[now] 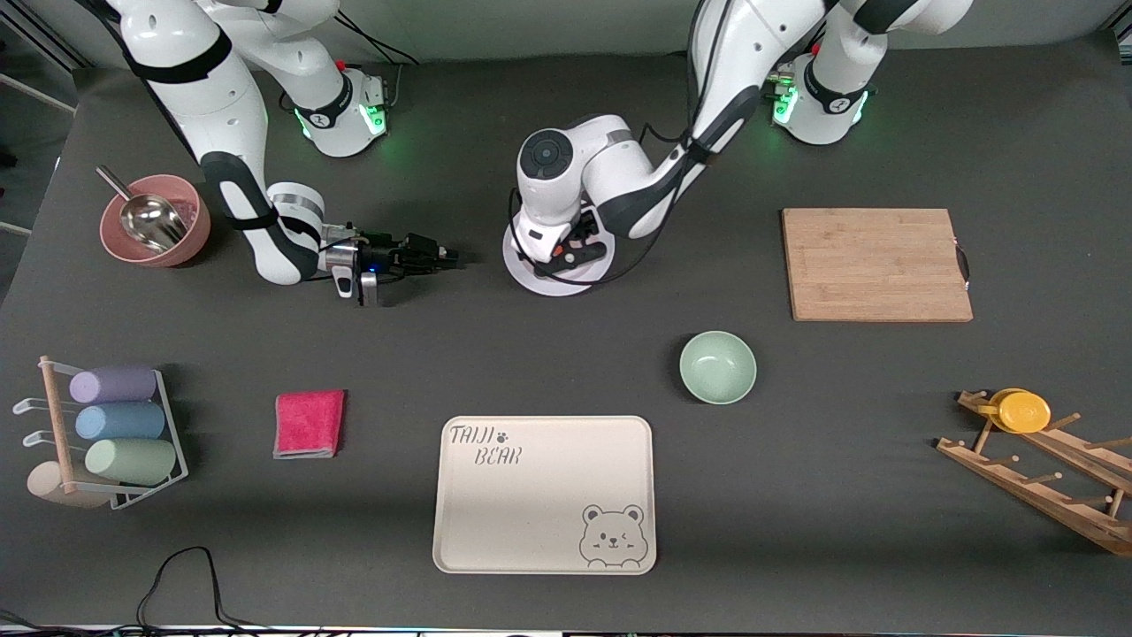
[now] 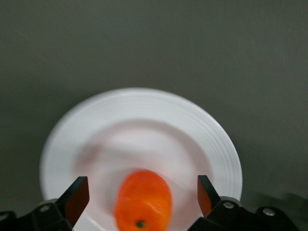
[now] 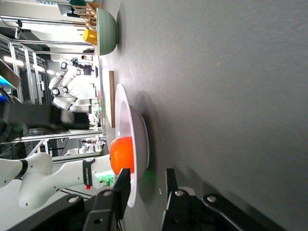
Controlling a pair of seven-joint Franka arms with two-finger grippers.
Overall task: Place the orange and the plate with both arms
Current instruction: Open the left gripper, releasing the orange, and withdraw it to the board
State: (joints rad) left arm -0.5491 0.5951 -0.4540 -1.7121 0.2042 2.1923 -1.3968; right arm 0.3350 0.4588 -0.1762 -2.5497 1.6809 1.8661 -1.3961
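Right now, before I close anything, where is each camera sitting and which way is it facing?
Front view: high across the table, facing the robots; shows the right arm and, over the plate, the left arm.
Left wrist view: on the left wrist, looking down onto the orange on the plate; left gripper fingers open either side of it.
Right wrist view: on the right wrist, looking low along the table at the plate's edge; right gripper fingers open.
Shared: both wrist views show orange and plate.

Bright orange fruit (image 2: pixel 143 199) on a white plate (image 2: pixel 192 125) between the left hand's (image 2: pixel 143 195) orange-padded black fingers (image 2: pixel 77 197); dark grey tabletop (image 2: pixel 154 43).
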